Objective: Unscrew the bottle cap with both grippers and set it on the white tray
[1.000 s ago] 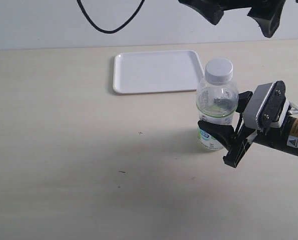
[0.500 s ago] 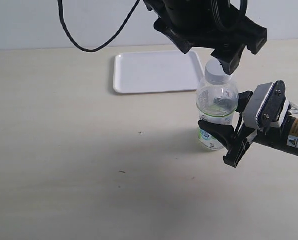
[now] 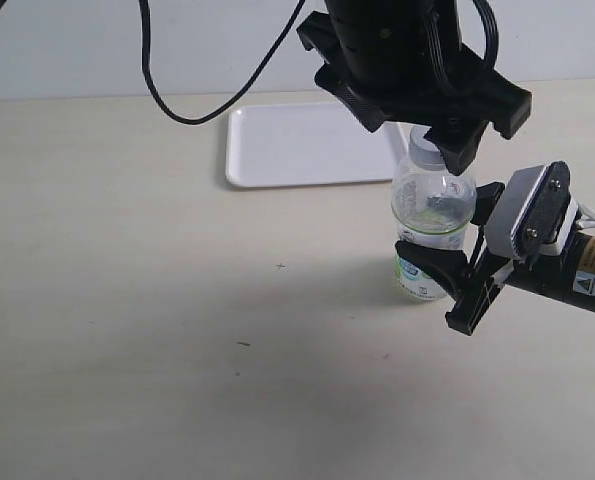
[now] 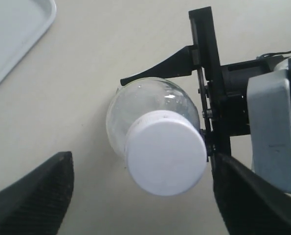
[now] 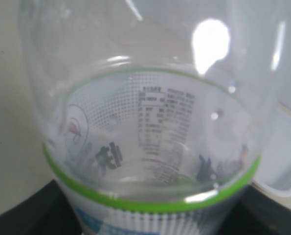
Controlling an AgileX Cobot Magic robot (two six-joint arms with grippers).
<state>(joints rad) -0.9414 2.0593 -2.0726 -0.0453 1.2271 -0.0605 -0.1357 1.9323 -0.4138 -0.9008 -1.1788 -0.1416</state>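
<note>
The clear bottle [image 3: 433, 215] with its green-edged label stands upright on the table, just in front of the white tray [image 3: 307, 145]. My right gripper [image 3: 445, 272] is shut on the bottle's lower, labelled part; the bottle [image 5: 155, 147] fills the right wrist view. The white bottle cap [image 3: 427, 153] sits on the neck, its top hidden by my bulky black left gripper [image 3: 417, 135] hanging over it. In the left wrist view the cap [image 4: 166, 152] lies between the open left gripper's [image 4: 143, 196] fingers [image 4: 33, 196], closer to the right one, touching neither.
A black cable [image 3: 192, 105] loops down from the left arm over the table's back edge. A tray corner [image 4: 13, 34] shows in the left wrist view. The right arm [image 3: 587, 265] reaches in from the right edge.
The left gripper has come down from the top edge and now hangs around the cap, a little lower than half a second ago. Bottle and right gripper have not moved.
</note>
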